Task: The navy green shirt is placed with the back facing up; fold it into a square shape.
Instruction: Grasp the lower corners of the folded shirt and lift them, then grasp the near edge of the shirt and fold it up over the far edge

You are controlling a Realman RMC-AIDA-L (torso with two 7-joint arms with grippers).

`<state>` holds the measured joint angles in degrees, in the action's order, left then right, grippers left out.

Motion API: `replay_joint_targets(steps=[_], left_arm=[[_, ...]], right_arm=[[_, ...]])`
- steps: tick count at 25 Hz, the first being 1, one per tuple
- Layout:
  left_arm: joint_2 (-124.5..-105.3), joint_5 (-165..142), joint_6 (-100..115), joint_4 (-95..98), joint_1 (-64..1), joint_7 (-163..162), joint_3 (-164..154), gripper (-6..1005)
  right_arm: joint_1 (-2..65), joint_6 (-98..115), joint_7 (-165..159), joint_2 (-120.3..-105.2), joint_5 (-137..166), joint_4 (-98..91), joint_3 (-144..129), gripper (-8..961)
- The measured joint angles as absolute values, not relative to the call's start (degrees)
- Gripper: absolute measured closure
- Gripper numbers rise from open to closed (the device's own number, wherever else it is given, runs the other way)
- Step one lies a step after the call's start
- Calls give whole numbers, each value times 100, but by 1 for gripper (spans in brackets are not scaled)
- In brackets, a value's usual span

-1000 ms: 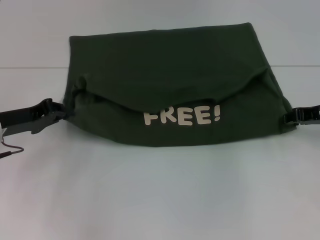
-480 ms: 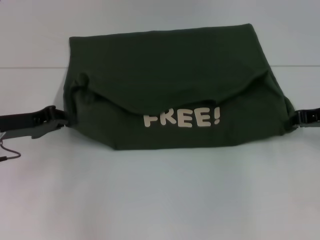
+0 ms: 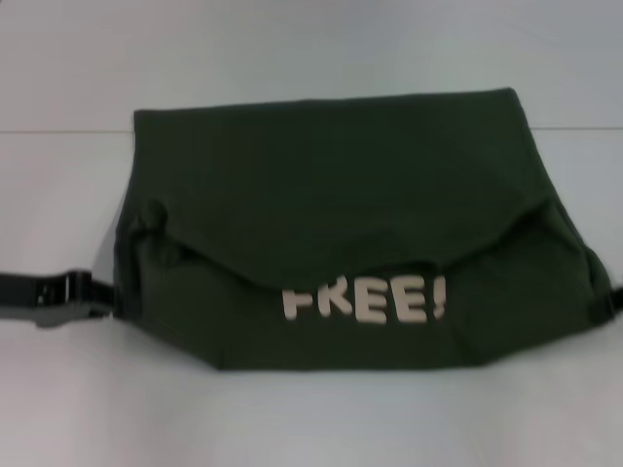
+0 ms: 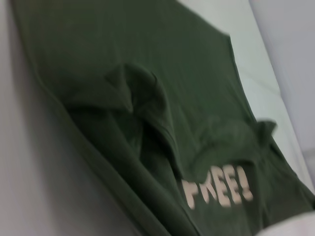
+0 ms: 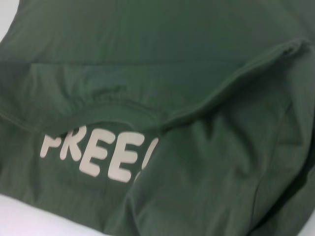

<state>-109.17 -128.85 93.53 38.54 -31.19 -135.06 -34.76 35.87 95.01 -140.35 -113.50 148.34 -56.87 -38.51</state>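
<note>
**Folded green shirt on a pale desk, one tool at each side**

Head view: the left tool (image 3: pixel 83 295) is held above the desk (image 3: pixel 311 418) by the shirt's left edge, dark and side-on. It is shut, most likely grasping the cloth. The right tool (image 3: pixel 615 297) is a dark sliver at the shirt's right edge; it is most likely grasping the cloth too. One navy green shirt (image 3: pixel 331 185) lies at the middle of the desk, folded into a wide block. A plain flap with a curved lower edge overlaps cream "FREE!" lettering (image 3: pixel 365 302) near the front edge.

Left wrist view: the shirt (image 4: pixel 98 59) fills the picture, bunched in a ridge above the lettering (image 4: pixel 216 189).

Right wrist view: the shirt (image 5: pixel 197 54) again, its flap edge curving over the lettering (image 5: pixel 93 152).
</note>
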Motion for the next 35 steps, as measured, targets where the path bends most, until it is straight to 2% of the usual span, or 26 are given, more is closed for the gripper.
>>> replay_joint_targets(steps=[8,18,25,29,35], left_arm=[[-10928,-13346,10819,4168,-2854,-13184,-3463,998],[-10912,-13676,11020,4199,-2772,-13055,-3242,997],[-10946,-13720,11008,4183,-2778,-12879,-3093,997],[-10876,-13302,11067,4169,-3001,-12875,-2640,997],[-10852,-13223,10089,4146,-3556,-13446,-2288,997]], right_arm=[[3087,10514,-13682,-11237,14834,-5751,-3741,928],[2880,10748,-13463,-11158,14875,-5674,-3243,929],[2947,10901,-13315,-11192,14697,-5654,-3216,929],[2982,10953,-13116,-11107,13814,-5645,-2977,928],[3204,9513,-13289,-10990,12925,-5308,-2481,928]])
